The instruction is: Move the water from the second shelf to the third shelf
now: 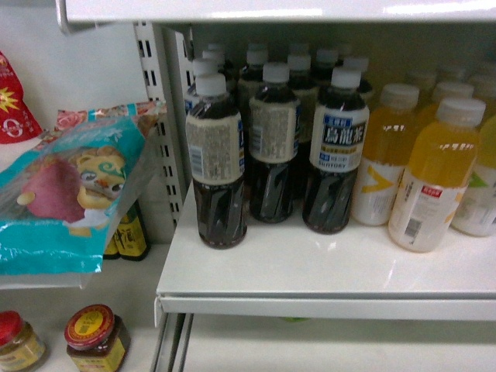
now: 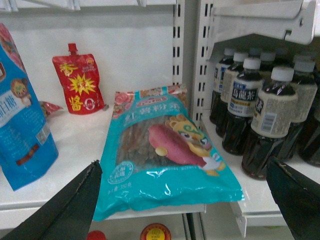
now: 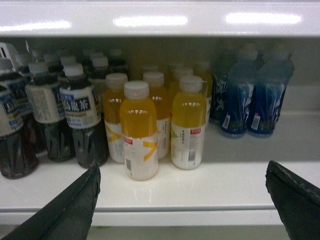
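The water is out of view in all three views. My left gripper (image 2: 183, 165) is open, its dark fingers spread wide in front of a teal snack bag (image 2: 167, 150) that lies on the left white shelf (image 2: 75, 135). My right gripper (image 3: 182, 167) is also open, facing the front edge of the drinks shelf (image 3: 215, 185), just ahead of the yellow drink bottles (image 3: 140, 130). Nothing sits between the fingers of either gripper. Neither gripper shows in the head view.
Dark tea bottles (image 1: 217, 163) stand in rows left of the yellow drink bottles (image 1: 434, 178). Blue bottles (image 3: 250, 97) stand at the right rear. A shelf board (image 1: 271, 9) hangs close above. A red pouch (image 2: 80, 80), blue bag (image 2: 20, 120) and jars (image 1: 97, 337) are on the left.
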`<state>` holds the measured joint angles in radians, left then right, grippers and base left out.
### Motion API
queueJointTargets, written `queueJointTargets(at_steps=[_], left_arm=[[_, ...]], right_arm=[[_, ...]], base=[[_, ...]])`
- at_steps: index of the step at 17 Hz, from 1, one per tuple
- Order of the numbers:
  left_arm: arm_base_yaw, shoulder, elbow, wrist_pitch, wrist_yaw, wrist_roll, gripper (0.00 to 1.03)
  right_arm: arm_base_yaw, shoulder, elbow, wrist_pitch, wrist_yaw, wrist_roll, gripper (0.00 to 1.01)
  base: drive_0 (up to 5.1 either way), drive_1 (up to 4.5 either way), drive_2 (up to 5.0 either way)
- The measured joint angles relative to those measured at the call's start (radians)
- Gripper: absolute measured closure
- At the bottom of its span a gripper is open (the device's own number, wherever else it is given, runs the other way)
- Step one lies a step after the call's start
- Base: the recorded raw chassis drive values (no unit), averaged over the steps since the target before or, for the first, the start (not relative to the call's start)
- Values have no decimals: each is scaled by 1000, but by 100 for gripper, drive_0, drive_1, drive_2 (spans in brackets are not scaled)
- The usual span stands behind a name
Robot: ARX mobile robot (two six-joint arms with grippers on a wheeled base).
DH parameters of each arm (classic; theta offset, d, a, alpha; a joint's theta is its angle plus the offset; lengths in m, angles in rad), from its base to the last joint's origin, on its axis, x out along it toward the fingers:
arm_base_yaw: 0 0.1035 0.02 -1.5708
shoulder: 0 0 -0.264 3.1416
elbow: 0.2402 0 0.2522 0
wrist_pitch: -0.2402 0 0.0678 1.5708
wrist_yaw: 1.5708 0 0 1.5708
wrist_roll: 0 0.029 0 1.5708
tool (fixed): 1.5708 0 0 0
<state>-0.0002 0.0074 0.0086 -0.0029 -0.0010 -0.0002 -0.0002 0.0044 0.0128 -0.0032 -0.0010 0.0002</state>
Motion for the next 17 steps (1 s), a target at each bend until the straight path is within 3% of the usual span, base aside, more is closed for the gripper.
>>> queueJointTargets(at_steps=[17], left_arm=[[0,0,0,-2,0,0,5]], right_arm=[[0,0,0,-2,1,-1,3]], base=[[0,0,0]])
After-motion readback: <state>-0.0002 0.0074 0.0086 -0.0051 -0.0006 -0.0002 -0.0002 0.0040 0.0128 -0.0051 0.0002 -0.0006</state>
